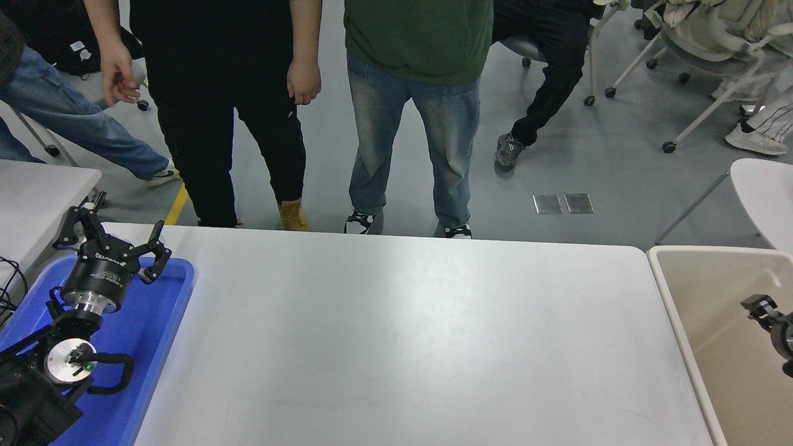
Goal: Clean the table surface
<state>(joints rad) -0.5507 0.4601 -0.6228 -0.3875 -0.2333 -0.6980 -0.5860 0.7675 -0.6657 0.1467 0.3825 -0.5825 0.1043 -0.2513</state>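
Right pincer (763,308) pokes in from the picture's right edge, above the inside of a beige bin (675,310). Only its black tip and a bit of wrist show; the rest is cut off by the frame, so whether its fingers are spread or closed cannot be told, nor whether it holds anything. The table surface (409,334), white and matte, fills the middle of the view, and its near edge runs out of the bottom of the picture. At its left edge sits a blue plastic tray (155,328), partly hidden by the left arm. The left pincer (114,244) rests over the tray's far end with its fingers spread apart and nothing between them. The bin stands just off the desk's right edge. Beyond the far edge stand people (409,111), seen only from chest to shoes.
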